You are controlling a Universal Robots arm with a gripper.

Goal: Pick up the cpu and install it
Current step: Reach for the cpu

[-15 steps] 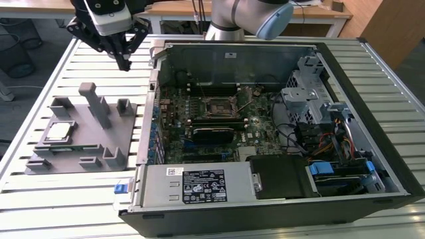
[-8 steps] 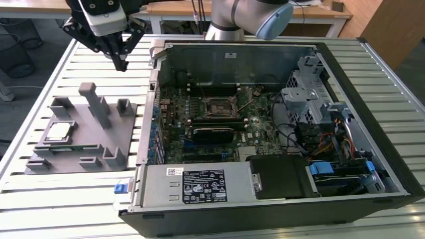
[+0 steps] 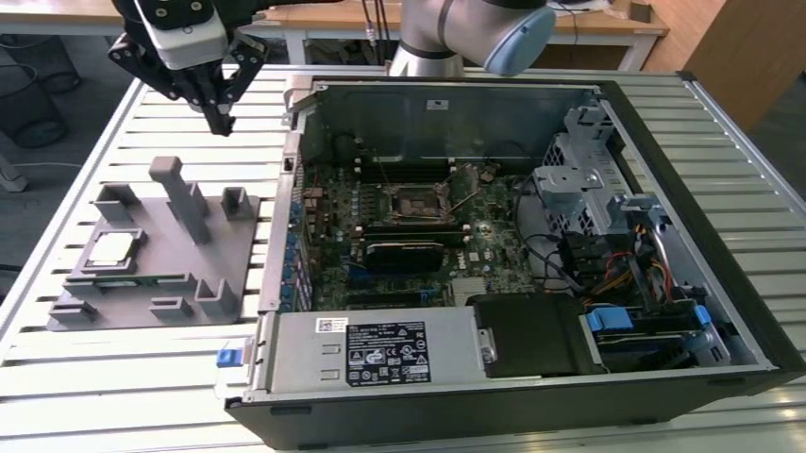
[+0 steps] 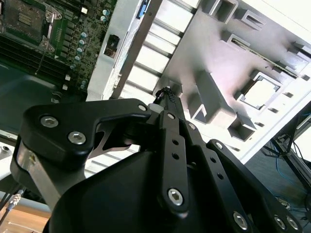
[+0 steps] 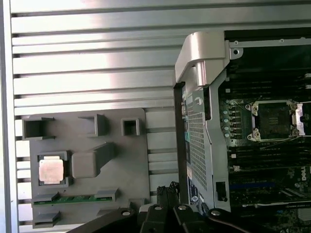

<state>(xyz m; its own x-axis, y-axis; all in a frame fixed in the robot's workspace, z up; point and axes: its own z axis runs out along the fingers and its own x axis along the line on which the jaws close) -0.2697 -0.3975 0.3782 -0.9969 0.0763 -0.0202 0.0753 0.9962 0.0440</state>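
Silver-topped cpu (image 3: 111,248) sits in the grey tray (image 3: 158,260) while the gripper (image 3: 225,123), pressed together and empty, hangs above the bench (image 3: 126,377).

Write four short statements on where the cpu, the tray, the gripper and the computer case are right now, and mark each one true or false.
1. The cpu lies in the grey tray. True.
2. The gripper holds the cpu. False: it hangs above the slatted table, fingers shut on nothing, apart from the cpu.
3. The computer case lies open, with its green board showing. True.
4. The tray sits to the exterior view's right of the case. False: it sits to the left of it.
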